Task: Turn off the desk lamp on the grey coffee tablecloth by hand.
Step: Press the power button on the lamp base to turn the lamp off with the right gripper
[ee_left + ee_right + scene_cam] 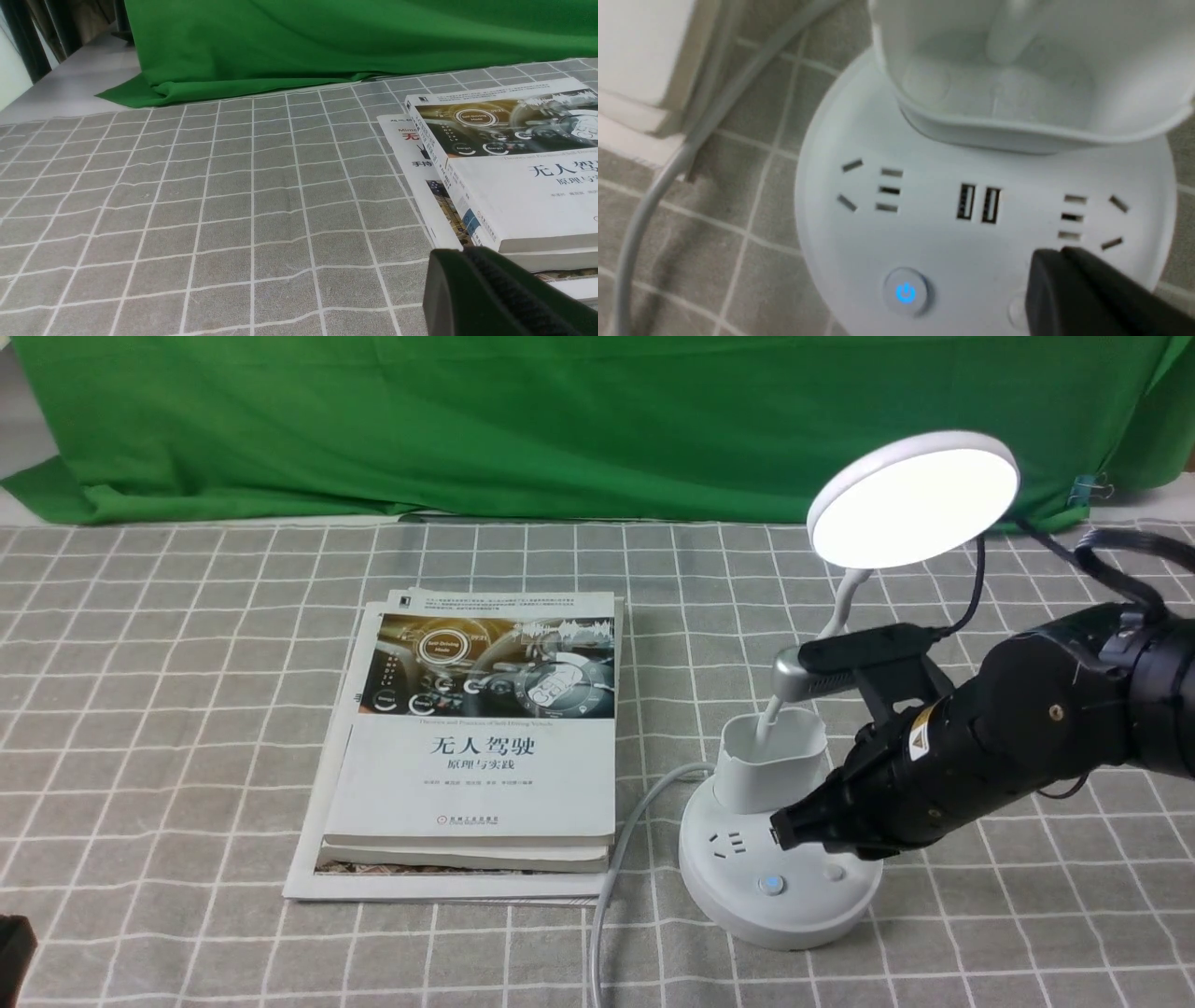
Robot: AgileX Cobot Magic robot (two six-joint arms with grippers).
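Lit lamp [770,761] near right on the cloth [187,709], right gripper [782,831] with jaws pressed together just over its base [738,896]: danger of poking a socket [724,845] instead of a button [770,884] through sideways drift.

Reaches in from the right with right arm [1018,737], forearm slanted down and leftward. Points right gripper [789,829] low, fingers pressed together into one dark tip. Carries camera bar [822,672] above the wrist. Shows left gripper [448,266] in its own wrist view and at the front view's left edge, low, jaw state unclear.
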